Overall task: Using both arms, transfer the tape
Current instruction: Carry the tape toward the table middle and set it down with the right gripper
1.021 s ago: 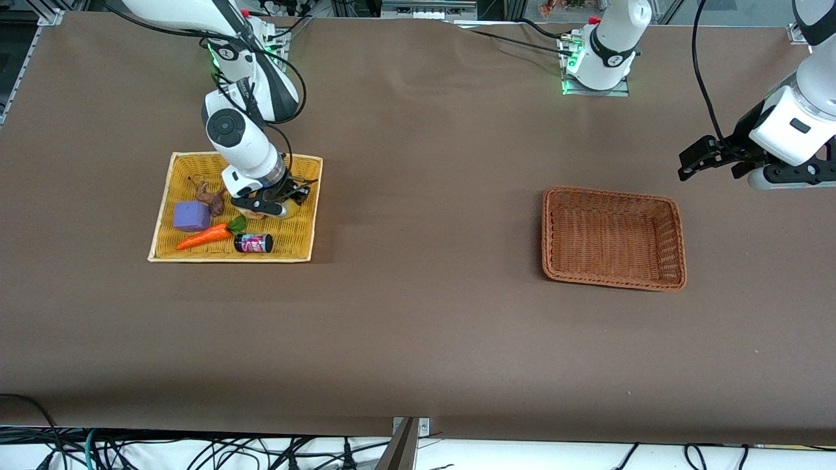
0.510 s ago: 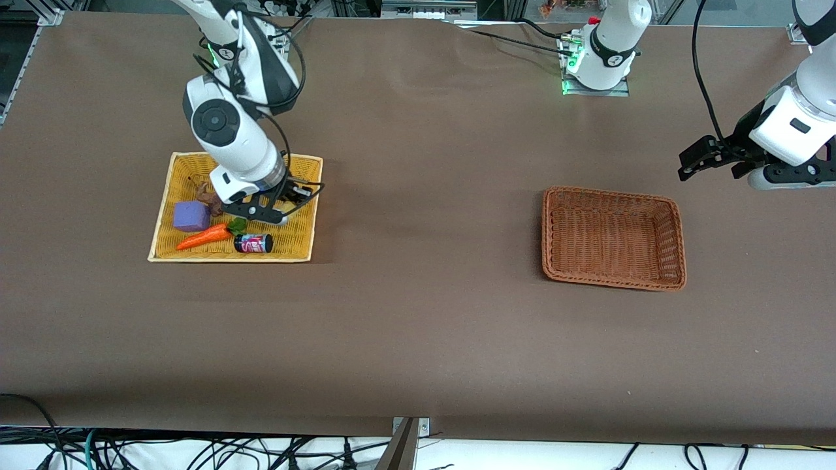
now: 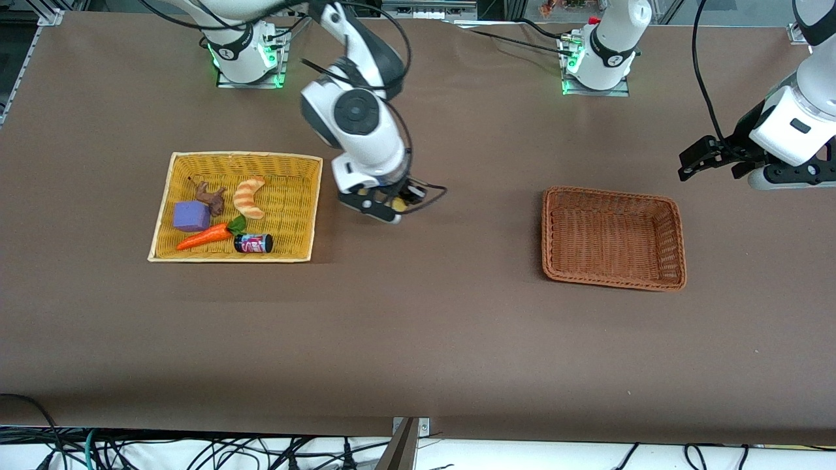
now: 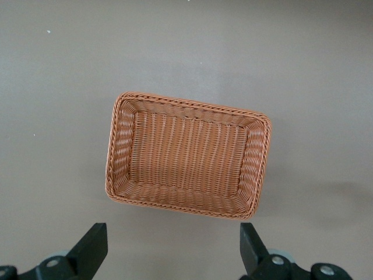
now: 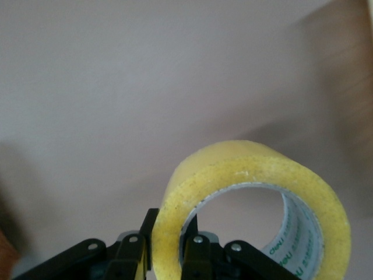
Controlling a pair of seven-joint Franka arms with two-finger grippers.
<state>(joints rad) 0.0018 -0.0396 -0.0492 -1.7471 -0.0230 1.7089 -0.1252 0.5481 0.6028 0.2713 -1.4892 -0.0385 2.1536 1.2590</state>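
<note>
My right gripper (image 3: 389,207) is shut on the tape (image 5: 256,198), a yellowish ring with a grey inner core. One finger is inside the ring and one outside, pinching its wall. It holds the tape in the air over the bare brown table, between the yellow tray (image 3: 167,196) and the brown basket (image 3: 678,235). In the front view only a yellow speck of the tape (image 3: 398,203) shows under the hand. My left gripper (image 3: 707,159) is open and empty, waiting in the air past the brown basket's (image 4: 119,146) end of the table.
The yellow tray holds a striped croissant toy (image 3: 249,197), a purple block (image 3: 191,216), a brown figure (image 3: 209,196), a carrot toy (image 3: 205,236) and a small dark can (image 3: 253,243). The brown basket is empty.
My right gripper lifted the tape out of the yellow tray and carried it toward the middle of the table. The croissant toy is now uncovered. The left arm has not moved.
</note>
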